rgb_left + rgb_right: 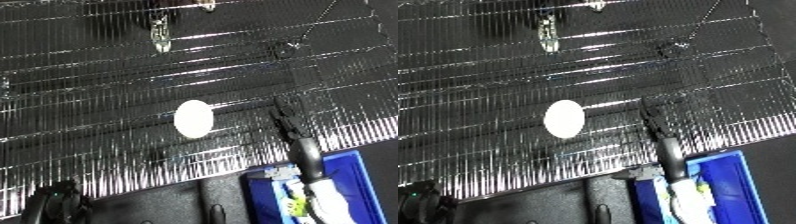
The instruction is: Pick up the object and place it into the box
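Note:
A white oval object (194,118) lies flat in the middle of a dark, shiny ribbed surface (89,100). My right hand (291,131) reaches in from the lower right. Its black fingers are stretched out straight over the surface, a short way to the right of the object and apart from it. It holds nothing. The blue bin (728,185) stands at the lower right, below the ribbed surface's near edge, partly covered by my right forearm (325,197). A dark rounded shape at the lower left corner looks like my left hand (59,199), far from the object.
A clear, glinting shape shows at the top, with another (206,5) at the very top edge. A thin cord (306,32) runs across the upper right. A black panel (191,200) fills the bottom centre beside the bin.

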Available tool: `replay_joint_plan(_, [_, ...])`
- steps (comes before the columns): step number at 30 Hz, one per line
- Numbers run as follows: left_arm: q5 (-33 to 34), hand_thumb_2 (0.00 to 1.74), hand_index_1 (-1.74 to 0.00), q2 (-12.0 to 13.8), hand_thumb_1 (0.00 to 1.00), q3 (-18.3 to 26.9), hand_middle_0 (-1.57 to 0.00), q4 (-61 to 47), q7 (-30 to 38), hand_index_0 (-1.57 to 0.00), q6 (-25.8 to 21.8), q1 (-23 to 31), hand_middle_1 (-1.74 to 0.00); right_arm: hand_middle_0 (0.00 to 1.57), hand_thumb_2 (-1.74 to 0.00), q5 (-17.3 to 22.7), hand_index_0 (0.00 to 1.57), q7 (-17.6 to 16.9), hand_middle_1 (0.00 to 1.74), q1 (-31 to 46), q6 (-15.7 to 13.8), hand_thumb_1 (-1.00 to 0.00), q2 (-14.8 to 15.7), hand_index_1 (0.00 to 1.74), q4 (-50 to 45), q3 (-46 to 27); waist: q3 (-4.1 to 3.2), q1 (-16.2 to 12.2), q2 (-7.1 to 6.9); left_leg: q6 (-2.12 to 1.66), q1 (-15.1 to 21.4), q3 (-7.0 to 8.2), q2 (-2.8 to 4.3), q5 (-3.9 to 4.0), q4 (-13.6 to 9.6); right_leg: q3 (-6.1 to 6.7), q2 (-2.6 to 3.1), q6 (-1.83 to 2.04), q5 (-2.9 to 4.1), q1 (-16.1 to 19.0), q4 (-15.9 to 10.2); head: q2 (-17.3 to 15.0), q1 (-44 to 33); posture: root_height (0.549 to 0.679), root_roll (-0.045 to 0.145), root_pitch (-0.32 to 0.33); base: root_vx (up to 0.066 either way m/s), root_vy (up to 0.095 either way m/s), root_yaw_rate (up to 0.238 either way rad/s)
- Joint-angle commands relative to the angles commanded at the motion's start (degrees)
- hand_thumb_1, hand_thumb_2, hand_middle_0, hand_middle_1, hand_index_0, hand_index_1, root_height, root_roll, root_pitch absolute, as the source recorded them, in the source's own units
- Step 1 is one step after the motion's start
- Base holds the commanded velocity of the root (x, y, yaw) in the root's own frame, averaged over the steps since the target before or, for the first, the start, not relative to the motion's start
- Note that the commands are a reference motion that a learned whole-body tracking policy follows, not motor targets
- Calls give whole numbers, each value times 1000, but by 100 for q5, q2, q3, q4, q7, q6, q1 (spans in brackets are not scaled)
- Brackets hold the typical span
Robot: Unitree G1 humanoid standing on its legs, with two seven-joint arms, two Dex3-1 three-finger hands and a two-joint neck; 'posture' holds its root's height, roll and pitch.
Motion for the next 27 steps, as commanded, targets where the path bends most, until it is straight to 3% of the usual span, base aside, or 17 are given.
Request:
replay_joint_plan(5, [43,1740,-1740,28,1000,-50,-1570,-47,87,-1570,28,-113,-1740,0,0,33,0,-8,0,-215,36,0,-33,0,60,59,0,26,17,35,-273,-5,-54,-33,121,25,-43,47,-28,-343,227,157,43,658,43,-22,-12,30,78])
replay_joint_plan(10, [88,1740,-1740,37,1000,-90,-1570,-70,116,-1570,35,-164,-1740,0,0,82,0,0,0,-386,0,0,-47,0,129,96,0,46,39,45,-476,-27,-74,-78,235,35,-70,66,-45,-578,369,530,90,655,44,-2,18,15,66])
replay_joint_plan(17, [48,1740,-1740,89,1000,-217,-1570,-175,265,-1570,10,-248,-1740,0,0,159,0,-44,0,-817,32,0,-140,0,242,277,0,95,97,61,-791,-77,-124,-158,413,25,-77,40,-87,-890,542,745,217,652,47,29,8,26,33])
replay_joint_plan(27, [32,1740,-1740,67,1000,-354,-1570,-195,381,-1570,-20,-447,-1740,0,0,311,0,11,0,-1508,117,0,-190,0,511,495,0,197,202,71,-1226,-41,-173,-222,563,-1,-149,5,-125,-1377,778,966,393,647,51,81,11,36,68])
